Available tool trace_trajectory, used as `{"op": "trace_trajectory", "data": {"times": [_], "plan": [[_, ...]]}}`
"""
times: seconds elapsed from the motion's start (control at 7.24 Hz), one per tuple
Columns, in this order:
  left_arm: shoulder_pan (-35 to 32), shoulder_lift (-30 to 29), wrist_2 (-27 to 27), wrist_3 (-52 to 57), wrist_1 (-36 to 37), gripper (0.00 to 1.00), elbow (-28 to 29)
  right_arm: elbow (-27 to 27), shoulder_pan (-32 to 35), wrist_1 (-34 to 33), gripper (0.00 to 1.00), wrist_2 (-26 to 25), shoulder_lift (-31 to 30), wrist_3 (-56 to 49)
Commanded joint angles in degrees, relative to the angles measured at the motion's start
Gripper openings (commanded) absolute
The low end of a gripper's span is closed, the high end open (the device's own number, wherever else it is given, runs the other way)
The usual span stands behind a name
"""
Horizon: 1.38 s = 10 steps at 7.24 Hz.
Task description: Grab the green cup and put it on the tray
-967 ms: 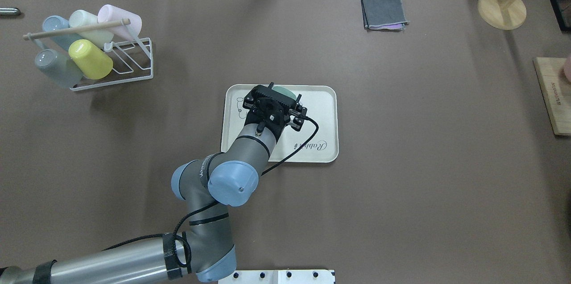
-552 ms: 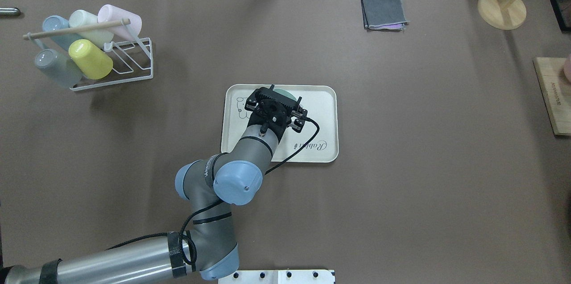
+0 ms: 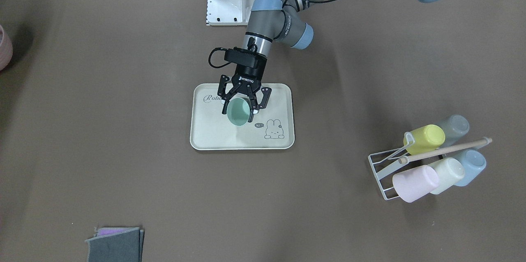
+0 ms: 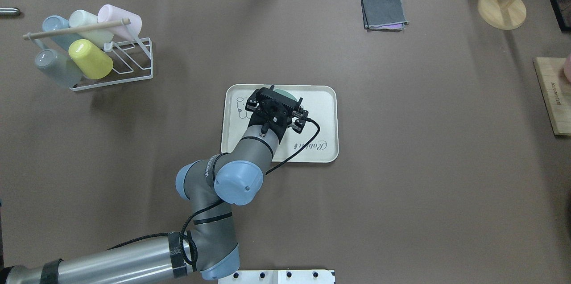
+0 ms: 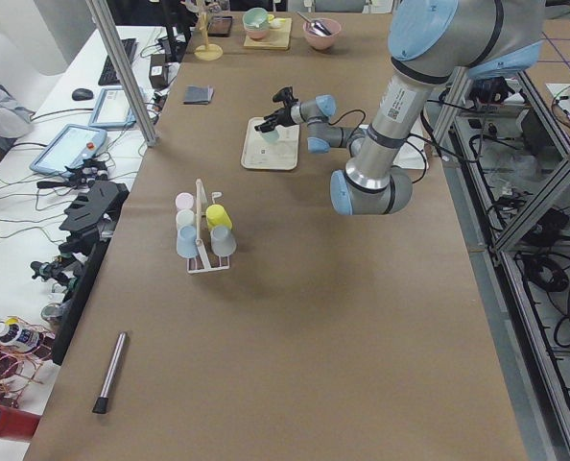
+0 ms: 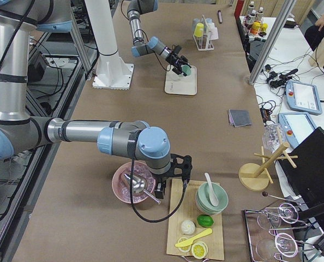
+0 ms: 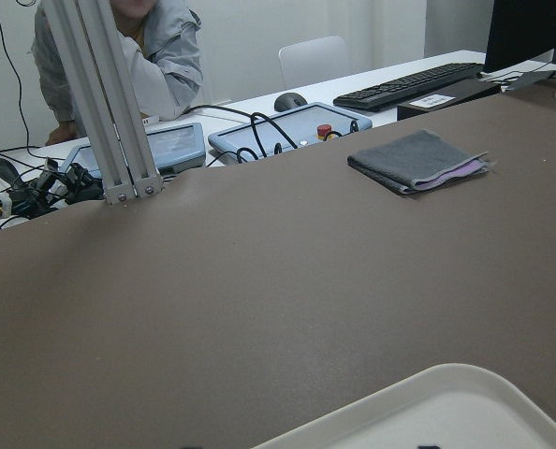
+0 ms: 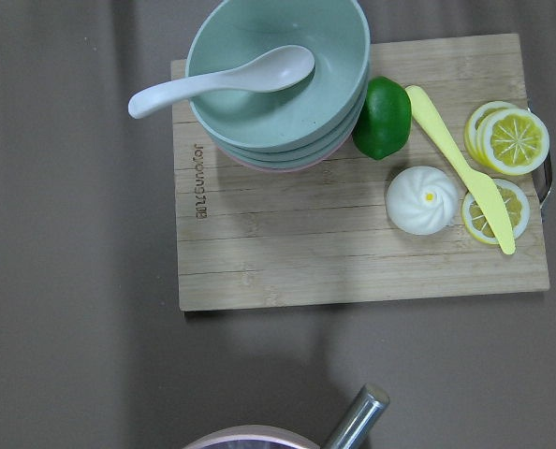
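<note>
The green cup is over the middle of the cream tray, tipped so its mouth faces away from the robot. My left gripper reaches in at a slant, with a finger against each side of the cup, shut on it. In the overhead view my left gripper hides most of the cup on the tray. The left wrist view shows the tray's rim but not the cup. My right gripper shows only in the exterior right view, above a pink bowl; it is open.
A white wire rack with several cups, among them a yellow-green one, stands at the far left. A folded grey cloth lies near the far edge, right of the middle. A wooden board with bowls and food is below the right wrist.
My left arm's elbow has shifted a little to the right. The gripper and cup have moved slightly down.
</note>
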Motion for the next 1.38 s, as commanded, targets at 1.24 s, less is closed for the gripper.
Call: {"op": "trace_trajectory", "data": {"times": [1.24], "plan": [[0.18,0.51,-1.41,0.62,0.00,0.86,-0.31,0.45,0.00,1.24,1.00,-0.28,-0.29,-0.09]]}}
